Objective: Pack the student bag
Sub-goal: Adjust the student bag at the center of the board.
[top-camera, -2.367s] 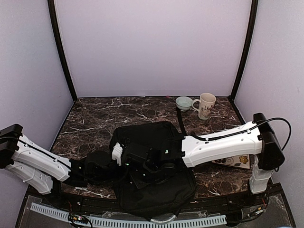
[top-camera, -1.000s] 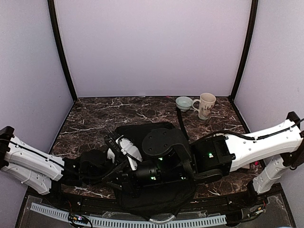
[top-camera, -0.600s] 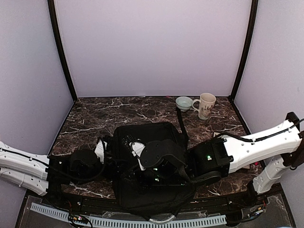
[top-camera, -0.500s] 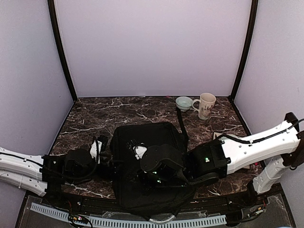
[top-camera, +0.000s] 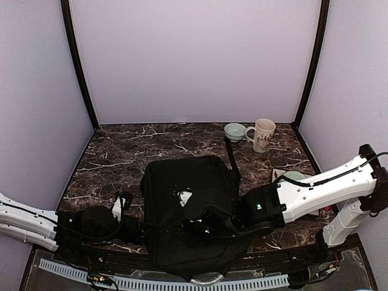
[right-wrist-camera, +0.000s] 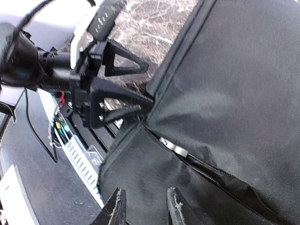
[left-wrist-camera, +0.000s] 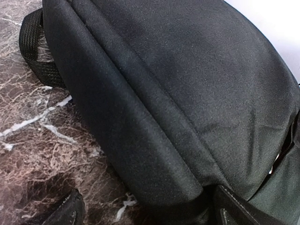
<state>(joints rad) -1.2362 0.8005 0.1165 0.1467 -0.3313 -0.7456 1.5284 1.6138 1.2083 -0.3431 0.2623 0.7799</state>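
Left gripper point(right-wrist-camera: 149, 86) pulled back, spread wide, empty, right gripper point(right-wrist-camera: 145, 208) narrowly parted over woven black student bag point(top-camera: 188, 173)

student bag point(right-wrist-camera: 234, 79), zipper point(right-wrist-camera: 206, 166) seemingly ajar

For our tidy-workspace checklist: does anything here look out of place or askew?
Yes. The student bag sits with its near end overhanging the front edge of the table, above the white cable rail. Its strap trails loose toward the bowl.
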